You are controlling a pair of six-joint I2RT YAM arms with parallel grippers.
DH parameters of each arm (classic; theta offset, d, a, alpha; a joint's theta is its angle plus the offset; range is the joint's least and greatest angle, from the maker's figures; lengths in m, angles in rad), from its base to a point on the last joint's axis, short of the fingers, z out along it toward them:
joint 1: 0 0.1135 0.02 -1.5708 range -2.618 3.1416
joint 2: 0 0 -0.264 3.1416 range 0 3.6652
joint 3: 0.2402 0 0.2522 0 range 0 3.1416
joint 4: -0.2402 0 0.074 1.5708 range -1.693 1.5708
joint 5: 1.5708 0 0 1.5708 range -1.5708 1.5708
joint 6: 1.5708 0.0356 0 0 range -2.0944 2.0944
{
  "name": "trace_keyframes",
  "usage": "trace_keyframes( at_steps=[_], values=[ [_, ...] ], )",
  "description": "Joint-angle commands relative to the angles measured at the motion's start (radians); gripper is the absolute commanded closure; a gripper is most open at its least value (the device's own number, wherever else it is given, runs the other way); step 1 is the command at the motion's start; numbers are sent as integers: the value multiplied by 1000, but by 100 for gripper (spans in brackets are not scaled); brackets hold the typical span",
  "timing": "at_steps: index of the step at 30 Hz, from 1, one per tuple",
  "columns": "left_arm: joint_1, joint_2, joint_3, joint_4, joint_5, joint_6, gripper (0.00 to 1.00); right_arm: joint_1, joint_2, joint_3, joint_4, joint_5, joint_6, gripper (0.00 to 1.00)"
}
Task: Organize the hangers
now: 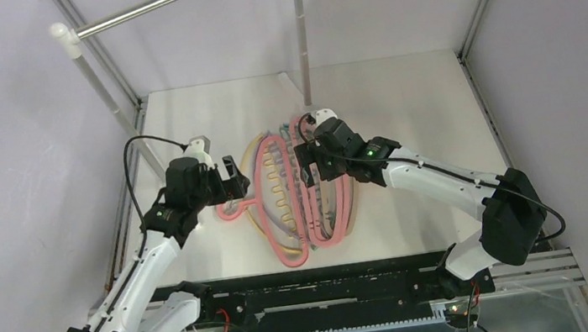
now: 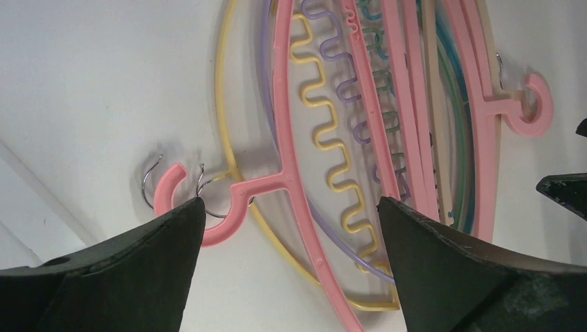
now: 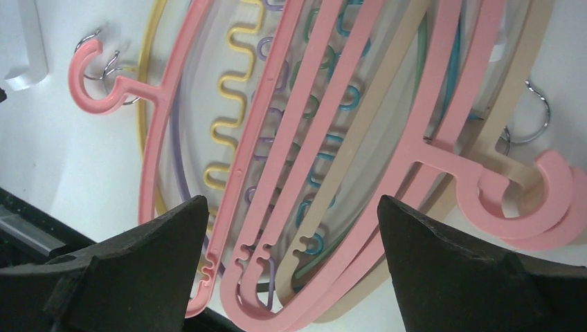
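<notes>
Your left gripper [image 1: 233, 180]: jaws spread, empty, poised over pink hook [image 2: 172, 192], probably lining up a grab. Hangers [image 1: 296, 208]: heaped mid table [image 1: 401, 102], hooks pointing both ways. Your right gripper [image 1: 308, 167]: jaws apart, empty, over pile's far end.

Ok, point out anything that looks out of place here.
The hangers lie in a tangled, overlapping heap on the table rather than on the rail, which shows none hanging. Their hooks point opposite ways: one pink hook sticks out left, others right. Nothing looks broken.
</notes>
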Motion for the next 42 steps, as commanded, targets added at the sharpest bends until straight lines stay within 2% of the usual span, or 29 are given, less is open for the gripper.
trace_keyframes(
  at_steps=[1,8,12,15,20,30,42],
  values=[
    [-4,8,47,21,2,10,1,10,-28,26,3,74,29,0],
    [-5,21,42,32,-13,-10,1,42,-3,26,56,-16,-61,1],
    [-3,11,38,2,-120,-65,0,119,43,67,59,-55,-105,10],
    [-3,-2,22,-15,-170,-102,1,155,107,120,47,-171,-131,22],
    [-4,-18,2,-42,-200,-140,1,232,225,224,2,-208,-168,26],
    [-3,-120,-63,-120,-265,-166,1,291,349,238,25,-293,-111,29],
    [-3,-192,-84,-201,-353,-183,1,320,452,227,86,-314,-38,31]
  ],
)
